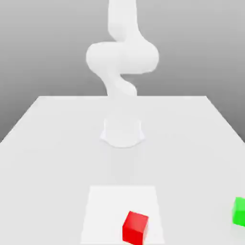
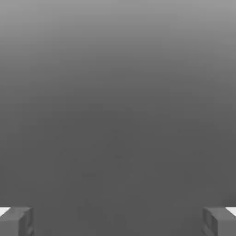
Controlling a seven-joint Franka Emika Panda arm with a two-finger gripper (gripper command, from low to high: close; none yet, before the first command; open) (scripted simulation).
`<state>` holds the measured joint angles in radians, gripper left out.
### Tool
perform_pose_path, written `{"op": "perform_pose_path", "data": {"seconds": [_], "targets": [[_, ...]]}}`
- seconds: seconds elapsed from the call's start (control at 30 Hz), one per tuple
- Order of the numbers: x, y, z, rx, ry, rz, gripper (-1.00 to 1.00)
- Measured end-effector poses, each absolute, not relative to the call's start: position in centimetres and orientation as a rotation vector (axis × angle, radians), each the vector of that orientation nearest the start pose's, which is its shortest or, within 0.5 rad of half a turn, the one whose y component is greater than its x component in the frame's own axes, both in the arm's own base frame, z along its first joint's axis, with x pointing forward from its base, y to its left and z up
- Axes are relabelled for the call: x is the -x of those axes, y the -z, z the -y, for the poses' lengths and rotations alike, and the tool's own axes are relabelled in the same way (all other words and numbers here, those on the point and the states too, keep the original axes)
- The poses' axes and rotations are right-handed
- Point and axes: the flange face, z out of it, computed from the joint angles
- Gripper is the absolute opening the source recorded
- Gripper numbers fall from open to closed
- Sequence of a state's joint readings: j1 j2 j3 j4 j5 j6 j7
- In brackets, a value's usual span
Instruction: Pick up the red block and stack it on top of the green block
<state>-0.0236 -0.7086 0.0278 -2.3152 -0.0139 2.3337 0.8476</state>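
Red block (image 1: 135, 227): bright-red cube, lower centre of the exterior view, resting on a paler square patch (image 1: 103, 210) of the table (image 1: 48, 143); untouched.
Green block (image 1: 239, 211): bright-green cube at the lower right edge of the exterior view, partly cut off by the frame; well apart from the red block, nothing on top.
Arm (image 1: 122, 57): white, rising from its round base (image 1: 122, 131) at frame centre, upper links toward the top centre.
Gripper (image 2: 118, 221): two grey fingertips (image 2: 16, 221) at the lower corners of the hand view, spread wide, nothing between them.
Step in hand: start of the approach; pick-up not yet begun, by the look of it.
Next move calls for: bringing the spread jaws down over the red block, squared to its faces, before closing.
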Motion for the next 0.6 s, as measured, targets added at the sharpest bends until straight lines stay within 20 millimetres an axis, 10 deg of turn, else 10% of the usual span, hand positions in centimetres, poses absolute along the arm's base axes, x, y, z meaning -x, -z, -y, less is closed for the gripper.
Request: {"op": "perform_pose_path", "data": {"seconds": [0.3,0.6], "targets": [[-47.2,-51.6,-1.4,2.598,0.665,-1.350,0.00],[-50.0,-34.5,-1.9,2.649,0.323,-1.561,0.00]]}}
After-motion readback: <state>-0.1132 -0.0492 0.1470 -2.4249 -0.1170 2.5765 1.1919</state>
